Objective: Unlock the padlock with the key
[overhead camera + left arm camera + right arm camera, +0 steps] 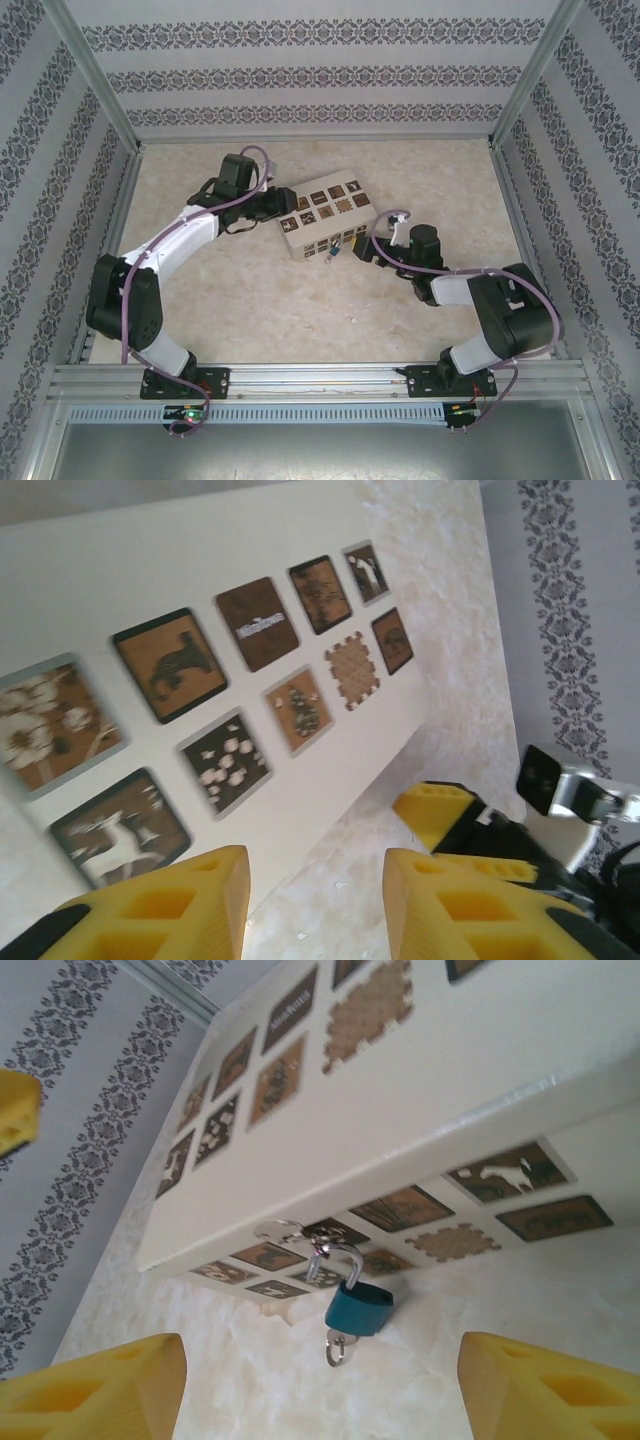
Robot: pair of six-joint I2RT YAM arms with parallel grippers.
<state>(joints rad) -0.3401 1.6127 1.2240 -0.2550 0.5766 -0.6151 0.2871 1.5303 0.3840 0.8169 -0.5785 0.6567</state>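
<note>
Padlock (358, 1307) hanging from the front edge of the box (470, 1080), centre of the right wrist view.

The key (337, 1346) shows as a small silvery loop under the padlock body; its blade is hidden. The shackle top blurs into a metal fitting on the box. One dark tile (258, 623) carries white lettering, too blurred to read. Left gripper (315, 905), cut off at the bottom edge, has its jaws partly open and empty. Right gripper (320, 1385) is open wider, holding nothing, with the padlock above the gap.
</note>
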